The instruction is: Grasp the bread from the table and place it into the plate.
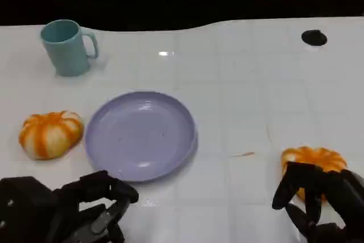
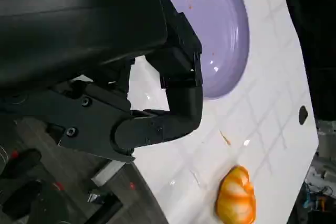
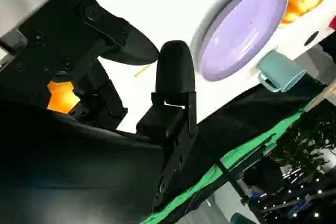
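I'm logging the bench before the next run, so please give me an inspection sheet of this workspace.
Surface: white table, faint grid lines, a small orange fleck near its middle-right.
Job's things: lavender plate holds nothing; one orange-and-white bread lies to the plate's left, another bread lies at the right, right by the right robot hand.
Clutter: teal mug at the far left; small black disc at the far right.
Robot hands: left robot hand holds nothing, near the plate's near edge; right robot hand has fingers shut near the right bread, grip unclear.
Cables: nothing seen.
Surroundings: black backdrop; green strip and plants in the right wrist view.
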`<action>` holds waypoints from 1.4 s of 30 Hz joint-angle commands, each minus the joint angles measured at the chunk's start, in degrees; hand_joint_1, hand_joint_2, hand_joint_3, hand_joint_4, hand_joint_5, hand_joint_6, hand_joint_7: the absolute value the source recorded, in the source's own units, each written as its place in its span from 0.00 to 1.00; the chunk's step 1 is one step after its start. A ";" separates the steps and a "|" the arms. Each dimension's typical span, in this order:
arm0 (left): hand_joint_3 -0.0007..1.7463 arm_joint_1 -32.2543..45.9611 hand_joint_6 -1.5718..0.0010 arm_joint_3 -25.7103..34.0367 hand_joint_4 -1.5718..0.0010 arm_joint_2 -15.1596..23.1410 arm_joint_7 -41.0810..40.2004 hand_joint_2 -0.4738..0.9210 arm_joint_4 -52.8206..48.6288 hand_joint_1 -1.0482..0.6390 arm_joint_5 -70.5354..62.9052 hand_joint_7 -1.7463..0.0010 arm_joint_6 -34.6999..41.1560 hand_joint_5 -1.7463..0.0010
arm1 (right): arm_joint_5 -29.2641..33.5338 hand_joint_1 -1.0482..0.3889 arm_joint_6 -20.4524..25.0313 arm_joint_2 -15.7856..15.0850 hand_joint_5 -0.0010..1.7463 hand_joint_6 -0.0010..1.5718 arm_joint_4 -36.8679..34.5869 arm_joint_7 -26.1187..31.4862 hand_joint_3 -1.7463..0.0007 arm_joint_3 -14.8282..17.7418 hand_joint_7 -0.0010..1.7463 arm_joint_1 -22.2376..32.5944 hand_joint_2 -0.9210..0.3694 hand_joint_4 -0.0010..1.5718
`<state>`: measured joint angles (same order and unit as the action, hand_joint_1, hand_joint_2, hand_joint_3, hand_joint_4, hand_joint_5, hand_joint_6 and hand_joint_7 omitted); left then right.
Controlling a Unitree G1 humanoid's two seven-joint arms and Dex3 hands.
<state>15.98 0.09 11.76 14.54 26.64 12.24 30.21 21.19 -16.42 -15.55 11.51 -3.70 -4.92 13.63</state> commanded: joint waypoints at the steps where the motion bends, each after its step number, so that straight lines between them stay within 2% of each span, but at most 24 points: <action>1: 0.29 -0.18 0.60 0.35 0.60 0.71 0.23 1.00 -0.51 0.38 -0.29 0.25 -1.10 0.00 | 0.03 0.66 -0.12 -0.46 1.00 0.55 -0.40 0.41 0.27 0.47 0.78 -0.31 0.46 0.61; 26: 0.29 -0.14 0.59 0.41 0.60 0.55 -0.15 1.00 -0.43 0.38 -0.19 0.26 -0.87 0.01 | -0.07 0.67 -0.25 -0.51 1.00 0.55 -0.63 0.25 0.28 0.41 0.76 -0.64 0.46 0.61; 29: 0.28 -0.16 0.59 0.32 0.60 0.67 -0.06 1.00 -0.33 0.37 -0.25 0.26 -0.83 0.01 | -1.23 0.69 0.13 -0.16 1.00 0.53 -0.40 -0.07 0.27 0.58 0.74 -0.52 0.47 0.60; 31: 0.28 -0.14 0.59 0.39 0.60 0.72 0.11 1.00 -0.45 0.37 -0.13 0.26 -0.92 0.00 | -1.75 0.68 0.68 0.05 1.00 0.52 0.11 -0.21 0.28 0.67 0.69 -0.41 0.47 0.58; 36: 0.28 -0.16 0.59 0.43 0.60 0.64 0.17 1.00 -0.58 0.38 -0.05 0.26 -1.15 0.00 | -1.50 0.65 1.00 0.16 0.89 0.53 2.13 0.08 0.35 0.79 0.56 -0.13 0.47 0.50; 42: 0.28 -0.19 0.59 0.59 0.61 0.53 0.06 1.00 -0.56 0.38 0.19 0.26 -0.74 0.00 | 1.29 0.62 2.64 -0.59 0.75 0.48 5.50 0.12 0.39 0.98 0.47 0.14 0.48 0.42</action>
<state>15.97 0.08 11.78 14.54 26.21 12.30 29.67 21.29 -14.65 -15.40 15.19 -3.73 -4.76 13.41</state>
